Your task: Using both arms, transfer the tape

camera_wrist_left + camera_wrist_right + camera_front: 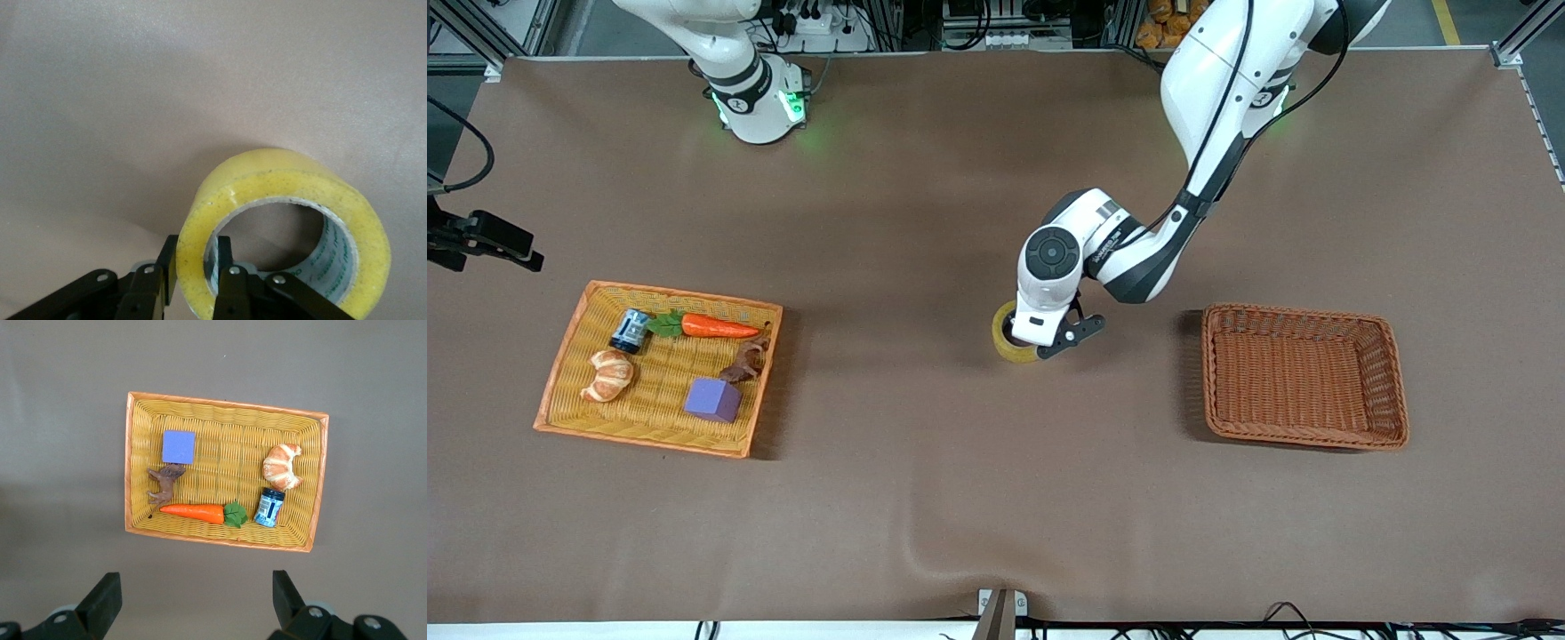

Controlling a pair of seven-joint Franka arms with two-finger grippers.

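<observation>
Tape (1009,338) located mid-table on the brown cloth (925,498), between the yellow basket (569,356) and the empty brown wicker basket (1392,382), apart from both. Left gripper (1040,348) down at the tape, clamped on the roll's wall: in the left wrist view, one finger (155,283) against the yellow outer face, the other (230,283) inside the grey-white core, tape (280,220) wall pinched between them. Roll seen tilted in that view, open hole facing the camera, printed lettering visible on the inner core. Contact between roll and cloth not determinable. Left arm reaching in from its base, wrist directly over the roll and hiding part of it in the front view. Right gripper (193,603) held high above the yellow basket (133,467), fingers spread wide and holding nothing; only part of that arm visible at the front view's edge. Contents of the yellow basket, noted in the right wrist view: purple cube (179,447), brown animal figure (165,483), carrot (200,513) with green leaves, croissant (283,467), small dark jar (269,507) with blue label. Same items confirmed in the front view: carrot (716,327), jar (630,330), croissant (609,374), cube (712,399), figure (745,363).
</observation>
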